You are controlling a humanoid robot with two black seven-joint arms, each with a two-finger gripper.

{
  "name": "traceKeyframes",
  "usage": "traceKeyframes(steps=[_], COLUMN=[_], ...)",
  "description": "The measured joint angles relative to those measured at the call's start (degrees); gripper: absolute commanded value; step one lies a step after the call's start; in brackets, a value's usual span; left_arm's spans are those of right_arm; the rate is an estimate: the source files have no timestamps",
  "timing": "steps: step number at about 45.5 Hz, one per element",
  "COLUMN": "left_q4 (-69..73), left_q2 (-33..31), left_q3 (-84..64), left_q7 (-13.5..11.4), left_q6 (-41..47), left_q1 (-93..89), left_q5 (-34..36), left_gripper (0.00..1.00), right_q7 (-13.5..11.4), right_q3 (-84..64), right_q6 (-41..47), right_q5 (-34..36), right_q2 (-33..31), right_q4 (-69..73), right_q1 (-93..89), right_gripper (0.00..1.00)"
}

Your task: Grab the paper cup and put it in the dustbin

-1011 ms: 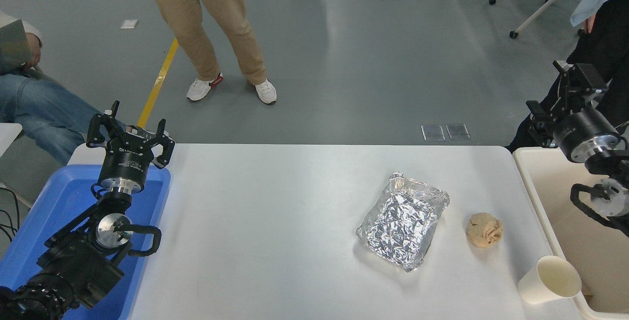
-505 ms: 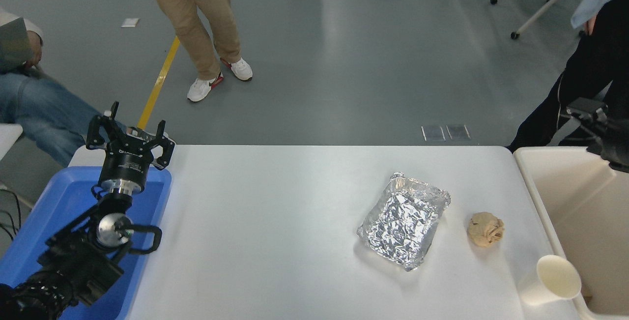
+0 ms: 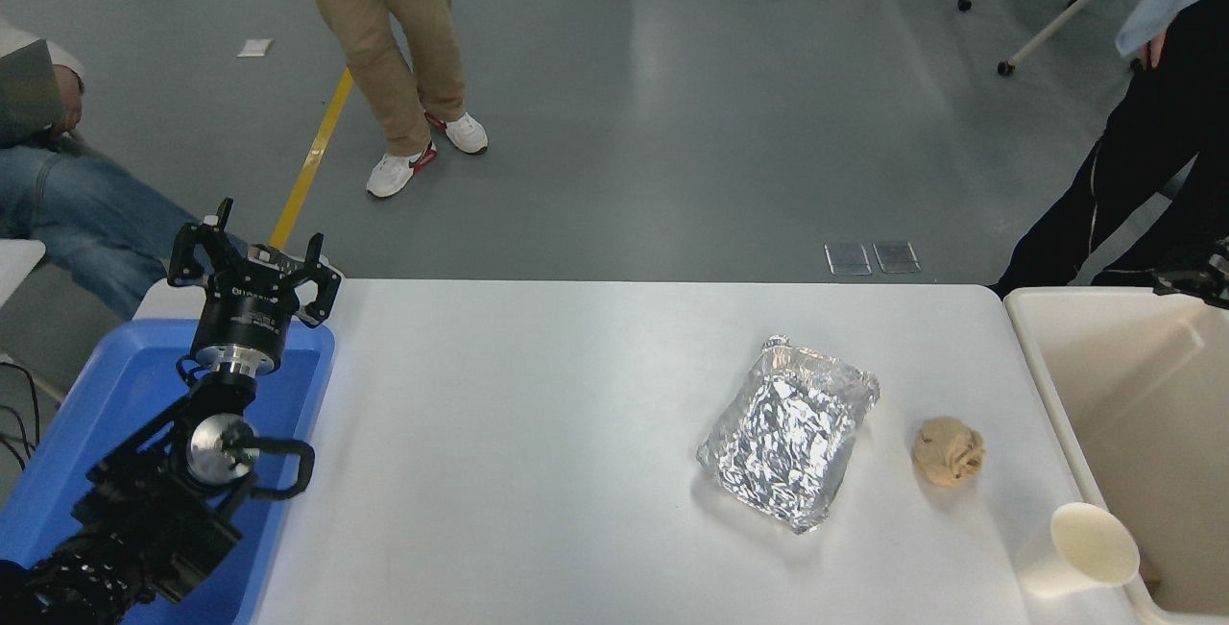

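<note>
— Grey floor lay behind your white surface [image 3: 576, 433], didn't it? Who was there?

— Yes. A person in tan trousers [image 3: 398, 39] stood at the far side. Another person in blue jeans [image 3: 67, 212] sat at the far left, and one in dark clothes [image 3: 1133, 183] stood at the far right.

— Where was your paper cup [image 3: 1080, 548]?

— It stood upright at the near right corner of the surface, its round mouth facing the camera. It was just beside the dustbin [image 3: 1056, 404], which stood off the right edge.

— What else did you have on the surface?

— A crinkly foil tray [image 3: 789, 431] sat right of the middle. A crumpled tan paper ball [image 3: 948, 450] sat near it, between the tray and the dustbin.

— And your arms?

— Your left pincer [image 3: 253, 265] hung over the far end of the blue tray [image 3: 86, 433], its fingers spread apart and holding nothing. Only a small black bit of your right arm [image 3: 1205, 277] showed at the right edge, above the dustbin. You could not tell how its pincer stood.
</note>
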Motion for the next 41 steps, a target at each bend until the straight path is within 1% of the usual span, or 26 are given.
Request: traceKeyframes(steps=[10,19,33,41], left_q4=[0.0,0.0,0.0,0.0], left_q2=[0.0,0.0,0.0,0.0], left_q3=[0.0,0.0,0.0,0.0], left_q7=[0.0,0.0,0.0,0.0], left_q6=[0.0,0.0,0.0,0.0], left_q1=[0.0,0.0,0.1,0.1], left_q5=[0.0,0.0,0.0,0.0], left_gripper=[0.99,0.99,0.99,0.99], right_q7=[-0.4,-0.6,-0.7,-0.7], right_q3=[-4.2,-4.6,0.4,4.4], right_q6=[4.3,5.3,2.7,1.3], right_q5=[-0.1,-1.7,-7.3,-9.2], right_q2=[0.5,0.8,0.7,0.7], right_q4=[3.6,4.6,5.3,5.8], right_q1=[5.3,5.6,-3.4,-8.7], right_gripper=[1.0,0.98,0.98,0.98])
